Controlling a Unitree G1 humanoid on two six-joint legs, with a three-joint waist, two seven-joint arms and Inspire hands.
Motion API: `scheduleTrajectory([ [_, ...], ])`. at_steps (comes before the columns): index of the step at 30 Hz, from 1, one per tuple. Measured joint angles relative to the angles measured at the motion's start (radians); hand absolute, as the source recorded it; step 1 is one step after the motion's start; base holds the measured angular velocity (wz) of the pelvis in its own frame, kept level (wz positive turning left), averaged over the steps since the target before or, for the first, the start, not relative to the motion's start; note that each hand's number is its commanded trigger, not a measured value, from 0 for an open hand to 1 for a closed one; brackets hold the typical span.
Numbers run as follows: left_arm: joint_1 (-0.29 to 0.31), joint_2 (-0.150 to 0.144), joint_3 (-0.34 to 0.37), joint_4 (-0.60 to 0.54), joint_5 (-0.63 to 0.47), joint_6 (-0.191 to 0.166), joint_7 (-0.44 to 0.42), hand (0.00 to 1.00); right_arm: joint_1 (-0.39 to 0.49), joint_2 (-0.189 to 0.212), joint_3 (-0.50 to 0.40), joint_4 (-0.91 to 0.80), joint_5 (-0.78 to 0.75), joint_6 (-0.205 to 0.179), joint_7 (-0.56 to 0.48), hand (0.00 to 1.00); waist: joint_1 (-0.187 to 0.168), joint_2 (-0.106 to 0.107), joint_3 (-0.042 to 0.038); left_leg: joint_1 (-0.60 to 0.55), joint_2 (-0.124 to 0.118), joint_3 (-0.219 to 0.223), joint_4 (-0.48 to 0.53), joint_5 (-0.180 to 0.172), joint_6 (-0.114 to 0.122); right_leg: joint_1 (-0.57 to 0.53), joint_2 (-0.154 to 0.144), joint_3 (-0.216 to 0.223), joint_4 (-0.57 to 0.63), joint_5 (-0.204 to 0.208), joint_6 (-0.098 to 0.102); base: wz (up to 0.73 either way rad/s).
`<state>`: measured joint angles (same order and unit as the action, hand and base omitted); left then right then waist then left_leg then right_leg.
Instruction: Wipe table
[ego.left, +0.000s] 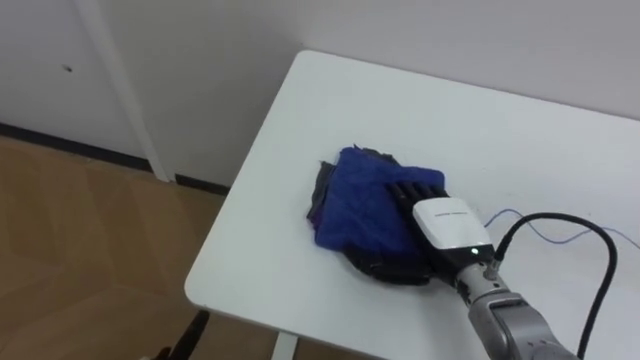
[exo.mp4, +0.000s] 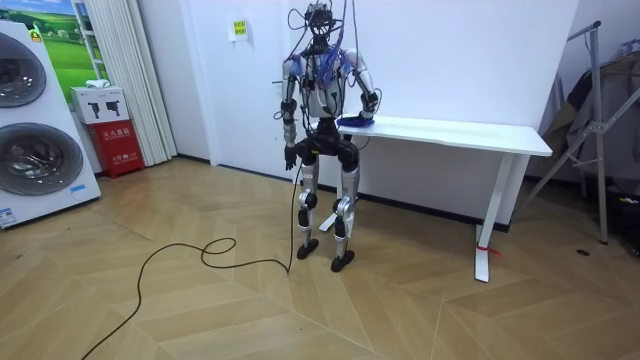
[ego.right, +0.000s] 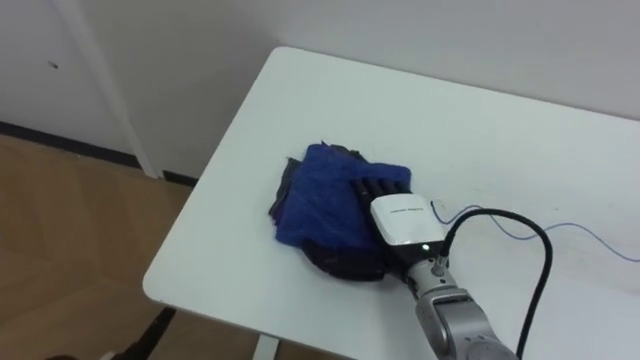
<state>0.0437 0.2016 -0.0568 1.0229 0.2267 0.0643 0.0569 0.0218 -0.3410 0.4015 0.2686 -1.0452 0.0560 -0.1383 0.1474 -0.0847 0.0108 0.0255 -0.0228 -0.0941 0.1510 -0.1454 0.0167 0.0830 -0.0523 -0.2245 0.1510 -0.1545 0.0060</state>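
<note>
We see a white table (ego.left: 540, 140) with rounded corners, its smooth top running from the frame's lower left to the right edge. In the middle of the frame, near the top's left edge, lies a crumpled blue cloth (ego.left: 360, 205), spread mostly flat, with dark grey folds at its left and upper rims. The right hand (ego.left: 450, 225) lies flat on its right part.

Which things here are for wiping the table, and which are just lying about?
For the job:
blue cloth
white table
right hand, flat on the cloth

Just lying about:
washing machines
red box
</note>
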Motion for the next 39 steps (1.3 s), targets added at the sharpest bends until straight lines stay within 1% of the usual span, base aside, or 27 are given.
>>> scheduleTrajectory([
  [1,0.005,0.000,0.004,0.000,0.000,0.000,0.000,0.00,0.000,0.000,0.000,0.000,-0.014,0.001,0.006,1.00,0.000,-0.002,-0.0014,-0.002,0.000,-0.002,0.002,-0.004,0.000,0.001,0.000,-0.001,0.000,-0.001,0.001,0.00],
  [2,0.010,0.000,0.006,0.000,0.000,0.001,0.000,0.00,0.000,0.001,0.000,-0.001,-0.024,0.002,0.010,1.00,0.000,-0.005,-0.0030,-0.003,-0.001,-0.003,0.002,-0.005,0.001,0.002,0.000,-0.001,-0.001,-0.001,0.002,0.00],
  [6,0.024,0.004,0.007,0.000,0.001,0.001,0.000,0.00,-0.010,0.001,-0.003,0.002,-0.030,0.003,-0.009,1.00,-0.001,-0.008,-0.0049,0.001,-0.003,-0.005,0.008,-0.005,0.001,0.005,-0.001,-0.003,0.000,-0.001,0.002,0.01],
  [9,0.028,0.008,0.006,0.000,0.001,0.001,0.001,0.00,-0.053,0.001,-0.004,0.039,-0.029,0.003,-0.055,1.00,0.001,-0.009,-0.0055,0.002,-0.003,-0.008,0.008,-0.005,0.001,0.008,-0.001,-0.007,0.000,-0.001,0.002,0.03],
  [11,0.031,0.011,0.006,0.000,0.002,0.001,0.004,0.00,-0.073,0.001,-0.006,0.064,-0.028,0.008,-0.082,1.00,0.002,-0.010,-0.0064,0.005,-0.005,-0.019,0.010,-0.005,0.001,0.017,-0.002,-0.023,-0.001,-0.001,0.002,0.16],
  [12,0.033,0.011,0.006,0.000,0.002,0.001,0.006,0.00,-0.075,0.001,-0.008,0.071,-0.028,0.008,-0.091,1.00,0.004,-0.010,-0.0065,0.006,-0.005,-0.020,0.011,-0.005,0.002,0.019,-0.003,-0.025,-0.001,-0.001,0.002,0.09],
  [14,0.039,0.011,0.007,0.000,0.007,0.002,0.006,0.00,-0.077,0.002,-0.017,0.092,-0.028,0.008,-0.123,1.00,0.021,-0.010,-0.0066,0.007,-0.005,-0.020,0.011,-0.006,0.002,0.022,-0.003,-0.028,-0.001,-0.001,0.002,0.00],
  [16,0.044,0.011,0.009,0.000,0.006,0.002,0.007,0.00,-0.080,0.011,-0.028,0.116,-0.023,0.008,-0.142,1.00,0.028,-0.009,-0.0067,0.009,-0.005,-0.021,0.012,-0.006,0.002,0.027,-0.003,-0.032,-0.001,-0.001,0.002,0.07],
  [17,0.047,0.011,0.009,0.000,0.006,0.003,0.010,0.00,-0.080,0.024,-0.037,0.129,-0.013,0.008,-0.151,1.00,0.027,-0.008,-0.0067,0.008,-0.006,-0.024,0.013,-0.008,0.003,0.031,-0.004,-0.040,-0.001,-0.002,0.003,0.10],
  [19,0.050,0.011,0.009,0.000,0.008,0.004,0.017,0.00,-0.081,0.033,-0.041,0.131,-0.006,0.007,-0.157,1.00,0.027,-0.008,-0.0069,0.003,-0.007,-0.026,0.018,-0.008,0.004,0.030,-0.006,-0.043,-0.001,-0.002,0.004,0.06],
  [24,0.049,0.011,0.005,-0.003,0.008,0.009,0.026,0.00,-0.082,0.036,-0.049,0.144,0.031,0.008,-0.155,1.00,0.026,-0.007,-0.0074,0.000,-0.009,-0.028,0.021,-0.008,0.004,0.029,-0.008,-0.048,-0.001,-0.003,0.004,0.02],
  [27,0.050,0.010,0.005,-0.006,0.007,0.009,0.026,0.00,-0.082,0.040,-0.055,0.144,0.036,0.006,-0.148,1.00,0.025,0.002,-0.0124,0.003,-0.009,-0.027,0.021,-0.008,0.004,0.032,-0.008,-0.048,-0.001,-0.003,0.004,0.00],
  [28,0.050,0.009,0.007,-0.017,0.005,0.009,0.026,0.00,-0.082,0.044,-0.061,0.142,0.037,0.006,-0.142,1.00,0.025,0.007,-0.0153,0.005,-0.009,-0.027,0.021,-0.007,0.004,0.034,-0.008,-0.047,-0.001,-0.003,0.004,0.00],
  [31,0.049,0.003,0.006,-0.056,0.003,0.009,0.026,0.00,-0.081,0.062,-0.068,0.138,0.095,0.011,-0.119,1.00,0.019,0.020,-0.0159,0.016,-0.008,-0.026,0.016,-0.007,0.004,0.043,-0.008,-0.048,-0.001,-0.003,0.005,0.00],
  [33,0.043,-0.006,0.005,-0.064,0.000,0.008,0.026,0.00,-0.081,0.065,-0.068,0.120,0.148,0.023,-0.094,1.00,0.024,0.028,-0.0150,0.020,-0.008,-0.024,0.015,-0.008,0.004,0.046,-0.009,-0.048,0.000,-0.004,0.006,-0.04],
  [34,0.038,-0.010,0.004,-0.064,-0.004,0.009,0.026,0.00,-0.086,0.073,-0.067,0.101,0.187,0.044,-0.068,1.00,0.026,0.030,-0.0134,0.020,-0.007,-0.020,0.013,-0.008,0.004,0.042,-0.007,-0.042,0.001,-0.004,0.006,-0.16],
  [35,0.038,-0.013,0.004,-0.064,-0.006,0.010,0.026,0.00,-0.104,0.081,-0.067,0.097,0.204,0.058,-0.044,1.00,0.026,0.031,-0.0122,0.021,-0.006,-0.015,0.012,-0.008,0.004,0.037,-0.006,-0.031,0.003,-0.004,0.006,-0.20],
  [36,0.038,-0.016,0.004,-0.065,-0.005,0.014,0.026,0.00,-0.112,0.084,-0.067,0.097,0.220,0.063,-0.030,1.00,0.025,0.031,-0.0116,0.021,-0.006,-0.013,0.012,-0.007,0.004,0.036,-0.005,-0.027,0.003,-0.004,0.006,-0.16],
  [38,0.038,-0.033,0.006,-0.070,-0.010,0.024,0.028,0.00,-0.136,0.094,-0.075,0.097,0.276,0.089,0.016,1.00,0.025,0.030,-0.0102,0.024,-0.006,-0.006,0.012,-0.008,0.004,0.035,-0.006,-0.021,0.004,-0.004,0.006,-0.08],
  [39,0.038,-0.036,0.006,-0.070,-0.020,0.025,0.028,0.00,-0.140,0.097,-0.076,0.098,0.290,0.094,0.023,1.00,0.026,0.030,-0.0094,0.024,-0.006,-0.004,0.012,-0.008,0.005,0.035,-0.006,-0.018,0.004,-0.004,0.006,-0.09],
])
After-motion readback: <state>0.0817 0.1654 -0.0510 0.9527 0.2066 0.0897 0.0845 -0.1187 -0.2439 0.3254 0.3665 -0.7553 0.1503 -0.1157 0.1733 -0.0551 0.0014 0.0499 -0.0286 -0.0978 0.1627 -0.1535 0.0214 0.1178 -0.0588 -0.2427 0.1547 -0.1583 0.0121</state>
